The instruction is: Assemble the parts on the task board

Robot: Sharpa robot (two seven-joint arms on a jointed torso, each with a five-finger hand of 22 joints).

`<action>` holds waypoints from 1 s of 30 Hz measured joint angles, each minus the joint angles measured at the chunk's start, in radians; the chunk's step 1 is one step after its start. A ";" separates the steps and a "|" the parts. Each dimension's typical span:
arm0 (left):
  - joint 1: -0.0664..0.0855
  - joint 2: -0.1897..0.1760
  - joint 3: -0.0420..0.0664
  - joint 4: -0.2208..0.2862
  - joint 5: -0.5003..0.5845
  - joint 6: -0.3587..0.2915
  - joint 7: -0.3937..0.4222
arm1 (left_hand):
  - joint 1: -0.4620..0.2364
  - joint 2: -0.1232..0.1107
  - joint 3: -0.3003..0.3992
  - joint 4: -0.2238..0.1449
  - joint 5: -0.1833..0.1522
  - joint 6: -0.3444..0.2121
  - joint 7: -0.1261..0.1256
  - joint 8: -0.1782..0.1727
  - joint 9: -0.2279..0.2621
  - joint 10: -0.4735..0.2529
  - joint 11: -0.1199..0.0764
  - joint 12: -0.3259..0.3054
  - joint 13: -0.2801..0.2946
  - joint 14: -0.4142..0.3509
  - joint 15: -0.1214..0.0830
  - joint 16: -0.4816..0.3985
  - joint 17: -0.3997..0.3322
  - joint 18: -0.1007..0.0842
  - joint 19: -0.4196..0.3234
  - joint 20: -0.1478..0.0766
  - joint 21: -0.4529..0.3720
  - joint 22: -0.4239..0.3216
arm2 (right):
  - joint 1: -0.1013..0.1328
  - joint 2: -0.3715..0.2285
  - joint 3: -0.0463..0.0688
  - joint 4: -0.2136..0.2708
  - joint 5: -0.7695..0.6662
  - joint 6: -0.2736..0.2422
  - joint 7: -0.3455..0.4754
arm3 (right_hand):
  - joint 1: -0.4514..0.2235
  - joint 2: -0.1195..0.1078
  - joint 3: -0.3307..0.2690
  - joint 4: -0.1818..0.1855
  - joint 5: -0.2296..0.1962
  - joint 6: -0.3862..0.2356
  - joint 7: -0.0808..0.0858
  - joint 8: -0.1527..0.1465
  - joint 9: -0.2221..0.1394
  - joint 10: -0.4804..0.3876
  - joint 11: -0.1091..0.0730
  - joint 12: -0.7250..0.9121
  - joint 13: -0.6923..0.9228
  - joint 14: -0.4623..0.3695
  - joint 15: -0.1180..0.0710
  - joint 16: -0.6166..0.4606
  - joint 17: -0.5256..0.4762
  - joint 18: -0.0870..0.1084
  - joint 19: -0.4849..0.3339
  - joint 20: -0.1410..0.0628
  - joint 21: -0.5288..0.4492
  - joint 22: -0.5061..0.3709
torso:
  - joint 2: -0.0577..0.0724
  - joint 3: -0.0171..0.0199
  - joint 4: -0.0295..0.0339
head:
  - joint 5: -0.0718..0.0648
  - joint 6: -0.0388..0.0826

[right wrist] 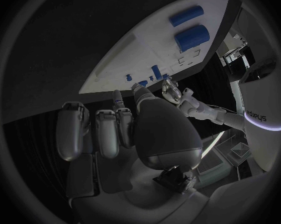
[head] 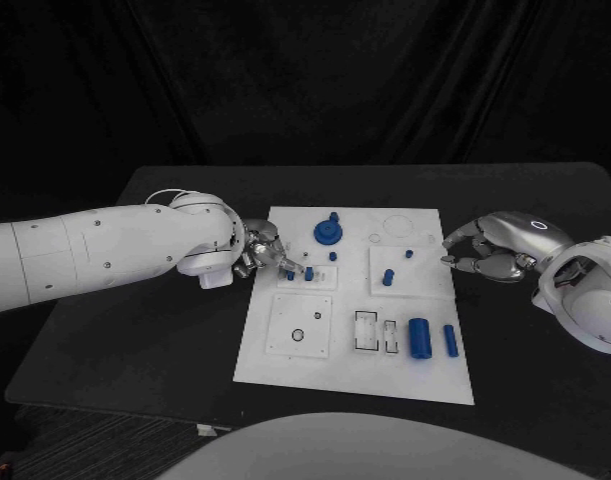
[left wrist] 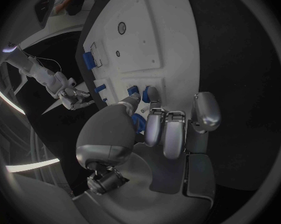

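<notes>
The white task board [head: 337, 345] lies mid-table. On it are a round blue part [head: 330, 232], several small blue pegs [head: 334, 256] and two blue cylinders [head: 419, 337] near its front right. My left hand [head: 262, 250] is at the board's left edge, its fingertips [left wrist: 154, 129] just short of two standing pegs [left wrist: 145, 94]. A bit of blue [left wrist: 139, 122] shows between its thumb and fingers; I cannot tell whether it is held. My right hand [head: 485, 250] hovers off the board's right edge with its fingers [right wrist: 106, 129] curled in and nothing visible in them.
The black table [head: 132, 330] surrounds the board, with bare room on both sides and in front. The board [right wrist: 146, 50] has square raised plates [head: 302, 322] and a slotted frame [head: 372, 331] at its near end. My left hand [right wrist: 171, 90] is seen across the board from the right wrist.
</notes>
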 measured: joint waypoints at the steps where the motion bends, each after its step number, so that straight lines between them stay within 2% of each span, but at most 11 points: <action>1: 0.000 0.000 0.000 0.000 0.000 0.000 0.000 | -0.006 0.000 -0.009 0.008 -0.008 0.000 0.000 0.000 0.001 0.000 0.000 0.000 0.000 0.000 0.000 0.000 0.000 0.000 0.000 0.000 0.000 0.000 | 0.000 0.000 0.000 0.000 0.000 0.000 0.000 | 0.000 0.000 0.000 0.000 0.000 0.000 0.000 0.000 0.000 0.000 0.000 0.000 0.000 0.000 0.000 0.000 0.000 0.000 0.000 0.000 0.000 0.000 | 0.000 0.0000 0.0000 | 0.000 0.000; 5: 0.000 -0.001 0.000 0.001 0.000 0.000 0.000 | -0.015 -0.001 -0.040 0.031 -0.018 0.000 0.000 0.001 0.012 0.004 0.003 0.000 0.000 0.004 0.004 0.000 0.000 0.000 0.000 0.000 -0.003 0.000 | 0.000 0.000 0.000 0.000 0.000 0.000 0.000 | 0.003 0.003 0.000 0.000 0.004 0.000 0.000 0.000 0.000 0.000 0.000 0.001 0.000 0.000 0.000 0.000 0.000 0.000 0.000 0.000 0.000 0.000 | 0.000 0.0001 0.0001 | 0.000 0.000; 9: 0.000 -0.004 -0.001 0.001 0.000 0.000 -0.003 | -0.022 -0.001 -0.084 0.051 -0.018 -0.007 -0.006 0.055 0.063 0.004 0.003 0.000 0.000 0.004 0.004 0.000 0.000 0.000 0.000 0.000 -0.010 0.000 | 0.000 0.000 0.000 0.000 0.000 0.000 0.000 | 0.004 0.004 0.000 0.000 0.004 0.000 0.000 0.000 -0.001 0.000 0.000 0.002 0.000 0.000 0.000 0.000 0.000 0.000 0.000 0.000 0.000 0.000 | 0.000 0.0003 0.0007 | -0.001 0.000; 11: 0.000 -0.005 -0.001 0.002 0.000 -0.001 -0.004 | -0.022 -0.001 -0.092 0.058 -0.018 -0.007 -0.007 0.065 0.077 0.004 0.003 0.000 0.000 0.004 0.004 0.000 0.000 0.000 0.000 0.000 -0.010 0.000 | 0.000 0.000 0.000 0.000 0.000 0.000 0.000 | 0.004 0.004 0.000 0.000 0.004 0.000 0.000 0.000 -0.001 0.000 0.000 0.000 0.000 0.000 0.000 0.000 0.000 0.000 0.000 0.000 0.000 0.000 | 0.000 0.0003 0.0008 | -0.001 0.000; 26: -0.002 -0.014 -0.004 0.009 -0.001 -0.016 0.009 | -0.008 0.021 -0.102 0.068 -0.017 -0.023 -0.005 0.080 0.099 0.004 0.003 0.000 0.000 0.004 0.004 0.000 0.000 0.000 0.003 0.003 -0.010 0.000 | 0.000 0.000 0.000 0.000 0.000 0.001 0.000 | 0.004 0.004 0.000 0.000 0.010 0.000 0.000 0.000 -0.001 0.000 0.000 -0.001 0.000 0.000 0.000 0.000 0.000 0.000 0.000 0.000 0.000 0.000 | 0.000 0.0003 0.0007 | 0.000 0.000; 30: -0.005 -0.023 -0.006 0.012 -0.001 -0.028 0.025 | -0.019 0.032 -0.140 0.106 0.031 -0.042 0.006 0.100 0.114 0.004 0.003 0.003 0.000 0.004 0.004 0.000 0.000 0.000 0.006 0.001 -0.010 0.000 | 0.000 0.000 0.000 0.000 0.000 0.002 0.000 | 0.004 0.004 0.000 0.000 0.010 0.000 0.000 0.000 -0.001 0.000 0.000 -0.001 0.000 0.000 0.000 0.000 0.000 0.000 0.000 0.000 0.000 0.000 | 0.000 0.0003 0.0007 | 0.000 0.000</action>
